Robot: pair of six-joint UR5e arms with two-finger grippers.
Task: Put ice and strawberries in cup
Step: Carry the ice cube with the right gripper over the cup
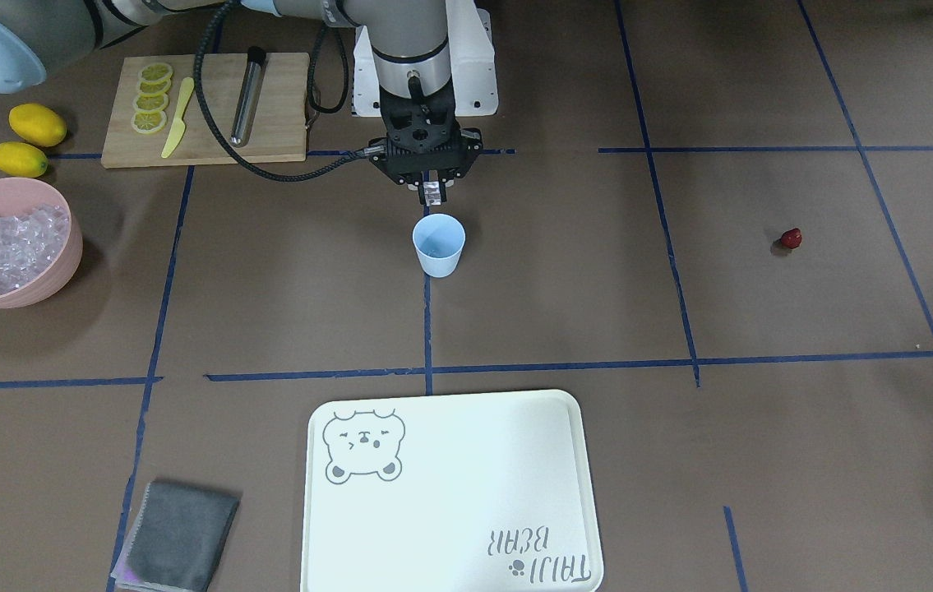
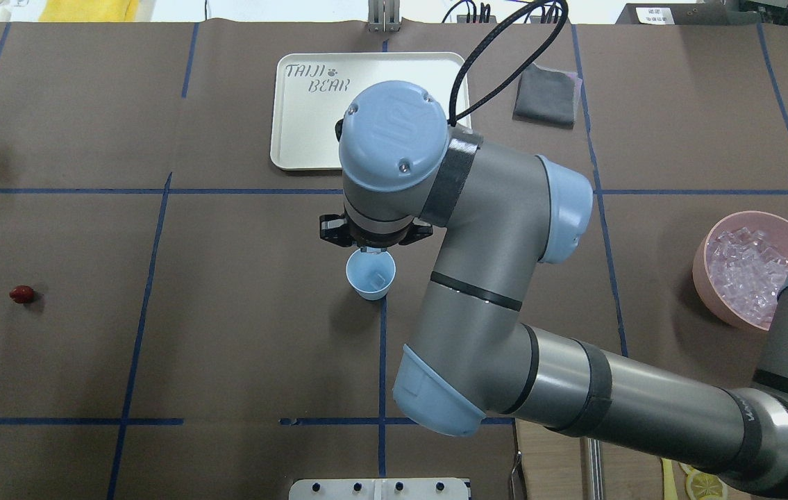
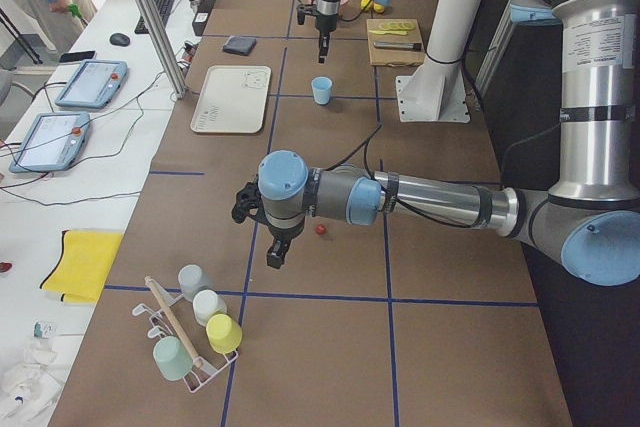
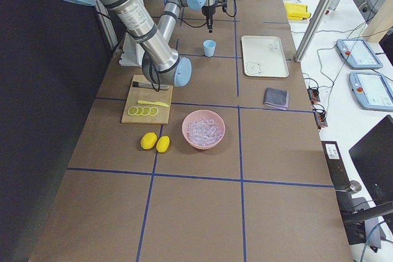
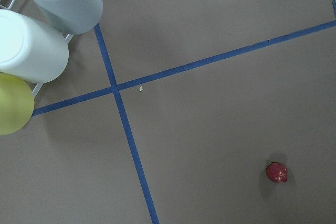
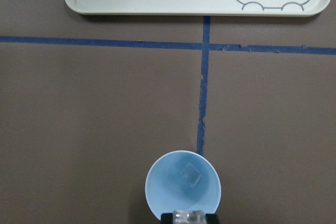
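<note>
The pale blue cup (image 1: 438,245) stands upright mid-table, and it also shows in the overhead view (image 2: 371,274). In the right wrist view the cup (image 6: 182,190) holds one ice cube (image 6: 190,174). My right gripper (image 1: 431,196) hangs just above the cup's rim on the robot's side, shut on a clear ice cube (image 6: 190,216). More ice (image 1: 6,247) fills the pink bowl (image 1: 63,271). The strawberry (image 1: 791,238) lies alone on the table, and it also shows in the left wrist view (image 5: 276,172). My left gripper (image 3: 275,255) hovers near the strawberry; I cannot tell whether it is open.
A white tray (image 1: 450,493) and a grey cloth (image 1: 178,534) lie at the operators' side. A cutting board (image 1: 269,136) with lemon slices, a yellow knife and a metal tool sits near two lemons (image 1: 30,140). A rack of upturned cups (image 5: 37,51) stands by the left arm.
</note>
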